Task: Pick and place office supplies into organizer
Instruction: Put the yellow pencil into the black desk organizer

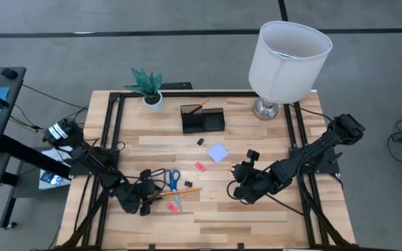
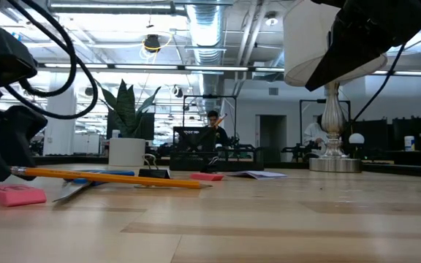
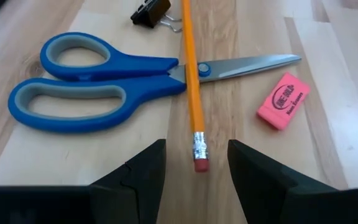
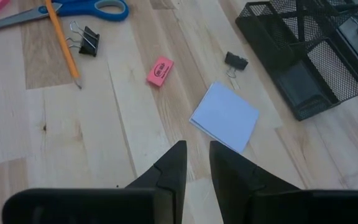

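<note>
Between the fingers of the left pincer, which stand wide apart and hold nothing, sits the eraser end of the pencil, so I'd say the step in hand is picking that pencil up. It lies across the scissors right at the pivot, resting on them, so the shaft is probably tilted a bit off the desk. My take: come down low near the eraser end where it's already lined up, close square across the shaft, and lift straight so the scissors don't get dragged along. A round pencil can roll out of a sloppy pinch, so keep it centred. Just beside the pencil are a pink eraser and a black clip, close enough to get nudged if the arm swings sideways. Farther off, the right pincer hangs above the desk near the note pad, its fingers nearly closed and empty, with a second pink eraser and another clip nearby. The organizer is at the far side of the desk, well apart from the pencil, with something orange already poking out of it, so it'll need a long carry and a tip-up to drop the pencil in the tall cup.
</note>
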{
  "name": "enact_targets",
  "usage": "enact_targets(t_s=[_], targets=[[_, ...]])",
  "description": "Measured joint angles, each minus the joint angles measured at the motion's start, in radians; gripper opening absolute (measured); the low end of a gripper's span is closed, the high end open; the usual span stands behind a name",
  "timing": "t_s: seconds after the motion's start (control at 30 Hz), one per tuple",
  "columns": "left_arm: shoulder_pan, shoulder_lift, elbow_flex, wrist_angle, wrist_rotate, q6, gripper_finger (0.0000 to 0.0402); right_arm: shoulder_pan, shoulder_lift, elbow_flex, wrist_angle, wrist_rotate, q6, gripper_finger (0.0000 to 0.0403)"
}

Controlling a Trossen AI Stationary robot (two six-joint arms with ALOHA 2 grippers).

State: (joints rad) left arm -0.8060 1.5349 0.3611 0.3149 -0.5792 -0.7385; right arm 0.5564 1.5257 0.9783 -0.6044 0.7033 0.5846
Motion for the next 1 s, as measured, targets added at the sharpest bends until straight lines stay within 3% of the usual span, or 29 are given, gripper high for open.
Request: enact_targets(t_s=[0.7,1.0], targets=[[0.075,-0.002,0.001,0.012,0.099,0.050,0.0164,0.000,0.000,0.000,0.000,0.000,0.000,0.0066],[0.089,-0.002,0.001,0.012,0.119,0.059,0.0135,0.000,0.000,0.000,0.000,0.000,0.000,0.0066]])
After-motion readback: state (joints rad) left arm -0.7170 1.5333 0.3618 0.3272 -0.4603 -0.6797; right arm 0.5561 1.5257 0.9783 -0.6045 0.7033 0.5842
